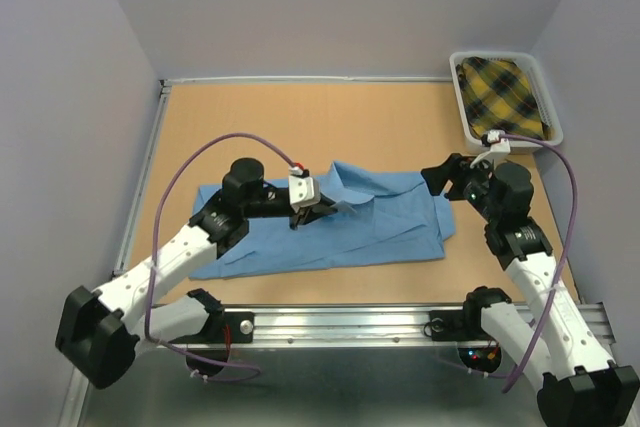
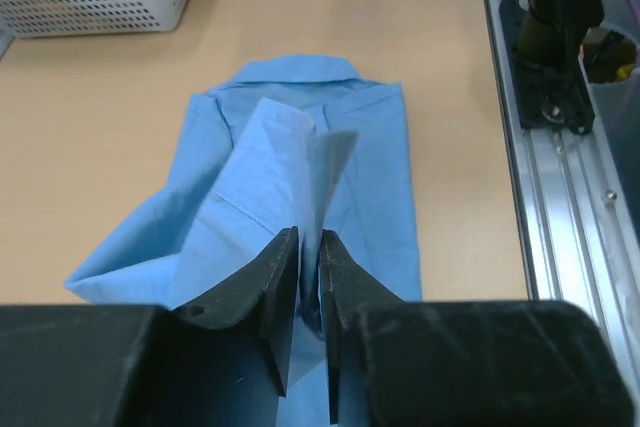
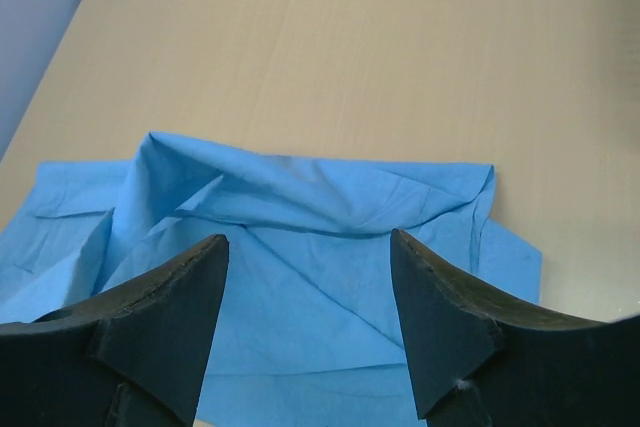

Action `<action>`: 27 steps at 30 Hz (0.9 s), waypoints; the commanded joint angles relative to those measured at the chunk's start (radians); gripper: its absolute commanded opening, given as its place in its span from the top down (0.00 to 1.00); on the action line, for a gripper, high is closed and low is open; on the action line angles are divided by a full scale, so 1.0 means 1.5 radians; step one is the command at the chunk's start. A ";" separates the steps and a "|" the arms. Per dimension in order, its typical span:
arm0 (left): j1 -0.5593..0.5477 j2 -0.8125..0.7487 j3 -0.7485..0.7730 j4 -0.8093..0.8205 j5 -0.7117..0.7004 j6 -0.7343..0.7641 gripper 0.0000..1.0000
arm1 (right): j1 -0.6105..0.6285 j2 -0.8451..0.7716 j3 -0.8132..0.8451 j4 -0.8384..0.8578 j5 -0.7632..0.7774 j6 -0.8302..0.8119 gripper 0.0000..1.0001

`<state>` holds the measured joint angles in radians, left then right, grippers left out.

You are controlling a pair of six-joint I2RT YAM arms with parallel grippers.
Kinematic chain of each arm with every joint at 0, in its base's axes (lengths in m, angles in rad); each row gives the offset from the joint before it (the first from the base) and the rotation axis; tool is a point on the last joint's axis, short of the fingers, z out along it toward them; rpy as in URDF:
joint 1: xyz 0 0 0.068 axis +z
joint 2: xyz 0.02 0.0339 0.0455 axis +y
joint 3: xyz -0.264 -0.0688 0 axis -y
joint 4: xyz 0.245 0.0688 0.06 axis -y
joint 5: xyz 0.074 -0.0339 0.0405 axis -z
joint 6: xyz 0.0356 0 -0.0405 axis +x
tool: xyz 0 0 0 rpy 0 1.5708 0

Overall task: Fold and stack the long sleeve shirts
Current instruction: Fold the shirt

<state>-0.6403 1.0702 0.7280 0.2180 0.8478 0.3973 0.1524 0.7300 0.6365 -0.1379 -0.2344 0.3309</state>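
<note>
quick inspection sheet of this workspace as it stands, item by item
surface: tan table, no spills seen
job's things: blue shirt, partly folded mid-table, one fold raised
clutter: white basket, far right corner, holding yellow plaid cloth
grippers: left gripper pinching the raised fold; right gripper open above the shirt, holding nothing
cables: purple cables, one looping along each arm
surroundings: grey walls; metal rail at near edge

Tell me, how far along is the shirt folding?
Early on. The light blue shirt lies partly folded into a band. The left gripper straddles a raised fold, jaws nearly closed; the right gripper hovers open nearby. To do: finishing folds, stacking, and the plaid cloth in the white basket.
</note>
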 commanded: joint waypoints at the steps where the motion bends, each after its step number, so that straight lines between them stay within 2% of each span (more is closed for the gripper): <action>1: -0.005 -0.119 -0.062 0.008 -0.067 -0.081 0.69 | 0.007 0.009 -0.002 -0.006 -0.022 -0.013 0.29; 3: -0.005 -0.190 -0.103 0.020 -0.121 -0.177 0.59 | 0.007 0.019 -0.002 -0.006 -0.032 -0.014 0.29; 4: -0.005 -0.212 -0.112 0.021 -0.178 -0.203 0.45 | 0.007 0.030 -0.001 -0.005 -0.035 -0.016 0.29; 5: -0.005 -0.234 -0.120 0.019 -0.213 -0.227 0.42 | 0.007 0.036 0.000 -0.006 -0.038 -0.018 0.29; 8: -0.004 -0.300 -0.151 0.016 -0.357 -0.354 0.37 | 0.006 0.059 0.005 -0.008 -0.039 -0.019 0.29; 9: -0.004 -0.321 -0.160 0.011 -0.401 -0.439 0.35 | 0.007 0.074 0.011 -0.009 -0.031 -0.015 0.29; 12: -0.004 -0.322 -0.162 -0.047 -0.581 -0.603 0.31 | 0.007 0.105 0.027 -0.010 -0.009 0.014 0.29; 14: -0.003 -0.289 -0.149 -0.073 -0.639 -0.621 0.31 | 0.006 0.147 0.037 -0.010 0.003 0.051 0.30; 19: 0.039 -0.170 -0.093 -0.113 -0.664 -0.646 0.30 | 0.007 0.225 0.075 -0.009 0.079 0.128 0.30; 23: 0.135 -0.092 -0.065 -0.108 -0.597 -0.652 0.30 | 0.006 0.288 0.104 -0.011 0.153 0.198 0.30; 24: 0.179 -0.069 -0.064 -0.099 -0.585 -0.651 0.30 | 0.005 0.319 0.117 -0.010 0.170 0.204 0.31; 27: 0.239 -0.029 -0.064 -0.072 -0.541 -0.650 0.30 | 0.001 0.372 0.140 -0.003 0.161 0.213 0.34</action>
<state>-0.3752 0.9901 0.5827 0.0490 -0.0288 -0.5556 0.1528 1.2171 0.7486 -0.1741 -0.0589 0.5823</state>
